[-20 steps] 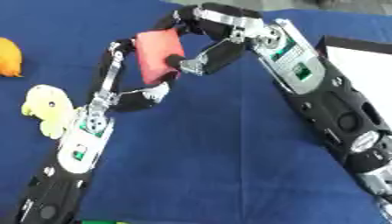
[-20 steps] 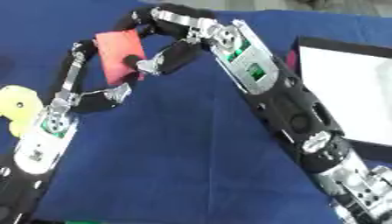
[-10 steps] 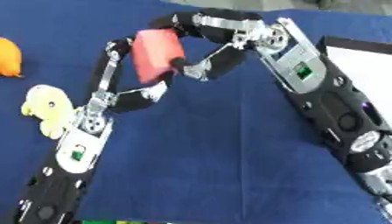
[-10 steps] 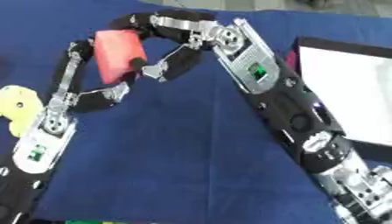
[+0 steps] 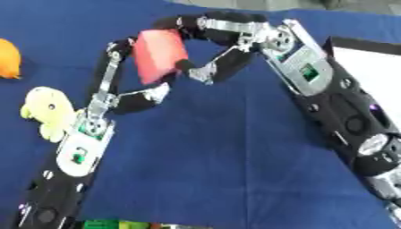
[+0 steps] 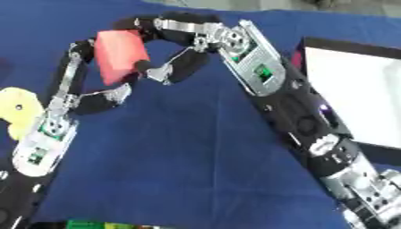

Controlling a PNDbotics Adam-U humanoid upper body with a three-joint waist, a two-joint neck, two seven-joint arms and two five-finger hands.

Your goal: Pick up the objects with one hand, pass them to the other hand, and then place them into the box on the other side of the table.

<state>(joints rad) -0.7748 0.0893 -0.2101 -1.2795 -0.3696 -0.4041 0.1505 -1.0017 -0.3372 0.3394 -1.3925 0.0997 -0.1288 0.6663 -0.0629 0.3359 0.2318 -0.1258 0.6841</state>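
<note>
A: Since a second ago the red block (image 5: 159, 56) sits much as it did between the two hands, and the right hand (image 5: 210, 67) has barely moved. The surface (image 5: 211, 152) and the things at its left edge lie as they did.

B: Who has the block now?

A: Both, I judge. The left hand (image 5: 129, 74) has fingers curled up behind it and a thumb under it; the right hand wraps fingers over its top edge, with the thumb against its lower right face. It hangs in the air, well apart from the surface, toward the far left.

B: What could go wrong?

A: Biggest risk: the left hand lets go before the right has a true hold, and the block drops to the blue cloth. Next: the right thumb meets the block near a corner, so the block may pivot and slip when it is carried off. Smaller: the two sets of fingers crowd each other, and the left fingers could drag the block askew as they pull away.

B: And the count, largest down?

A: One box (image 6: 352, 96), dark-rimmed and white inside, at the right edge. One red block. One pale yellow toy (image 5: 47, 112), duck-like, beside the left forearm. One orange thing (image 5: 8, 65), cut off by the left edge. At the near edge a strip of green and yellow (image 5: 109, 223); what it is, I cannot tell.
</note>
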